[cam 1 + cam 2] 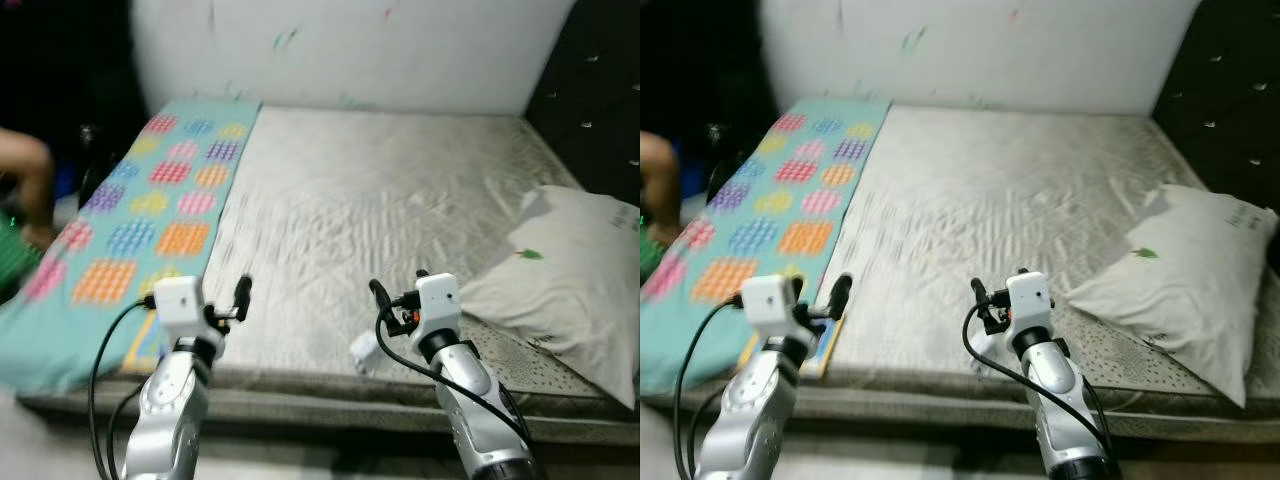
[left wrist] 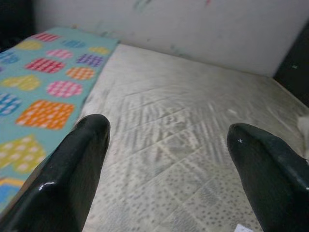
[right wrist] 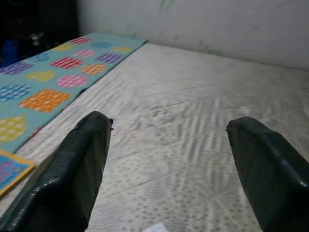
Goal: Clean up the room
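A bare grey mattress (image 1: 380, 200) lies in front of me. A teal blanket (image 1: 150, 200) with coloured patches covers its left side, and a white pillow (image 1: 570, 280) rests at its right. A small white scrap (image 1: 363, 352) lies at the front edge, just left of my right arm. A flat yellow-edged book (image 1: 823, 348) sits on the front left corner beside the blanket. My left gripper (image 2: 166, 126) hovers open over the front left of the mattress, empty. My right gripper (image 3: 169, 123) hovers open over the front middle, also empty.
A white wall (image 1: 350, 50) runs behind the bed, and a dark padded headboard (image 1: 600, 90) stands at the right. A person's limb (image 1: 30, 175) shows at the left edge beside the bed. The pictures are slightly blurred.
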Robot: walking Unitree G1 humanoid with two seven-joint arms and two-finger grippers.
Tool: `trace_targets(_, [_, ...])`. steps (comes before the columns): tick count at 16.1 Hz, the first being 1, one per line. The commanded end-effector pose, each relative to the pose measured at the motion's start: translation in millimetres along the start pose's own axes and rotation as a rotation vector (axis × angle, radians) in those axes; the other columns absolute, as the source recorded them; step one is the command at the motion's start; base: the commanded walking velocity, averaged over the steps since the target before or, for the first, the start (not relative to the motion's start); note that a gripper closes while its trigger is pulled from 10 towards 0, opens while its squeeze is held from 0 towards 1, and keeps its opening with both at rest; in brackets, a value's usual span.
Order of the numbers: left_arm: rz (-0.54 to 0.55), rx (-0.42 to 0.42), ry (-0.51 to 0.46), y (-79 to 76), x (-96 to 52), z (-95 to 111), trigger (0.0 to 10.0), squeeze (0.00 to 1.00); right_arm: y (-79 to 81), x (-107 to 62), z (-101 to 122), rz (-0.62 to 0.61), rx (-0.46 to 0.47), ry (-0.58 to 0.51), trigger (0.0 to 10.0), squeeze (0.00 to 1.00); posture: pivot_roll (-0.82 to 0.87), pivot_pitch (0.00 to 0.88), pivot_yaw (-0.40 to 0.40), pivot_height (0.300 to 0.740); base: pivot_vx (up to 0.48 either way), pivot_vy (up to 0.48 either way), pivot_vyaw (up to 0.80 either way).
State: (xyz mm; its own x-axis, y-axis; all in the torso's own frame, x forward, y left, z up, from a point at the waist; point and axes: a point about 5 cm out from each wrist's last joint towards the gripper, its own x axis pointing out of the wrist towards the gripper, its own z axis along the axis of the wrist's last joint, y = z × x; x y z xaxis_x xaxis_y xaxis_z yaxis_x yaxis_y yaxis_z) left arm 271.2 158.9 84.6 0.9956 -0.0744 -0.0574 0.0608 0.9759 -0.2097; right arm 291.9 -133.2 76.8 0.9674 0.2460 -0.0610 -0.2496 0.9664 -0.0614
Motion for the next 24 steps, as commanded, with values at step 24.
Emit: trace_targets(24, [0.043,0.039,-0.012,2.1,0.8,7.0,10.0,0.0,-11.3,3.2,8.3,-0.045,0.03,-0.003,10.0,0.0,-0.07,0.0,0.002,0.74,0.074,0.0,-0.09])
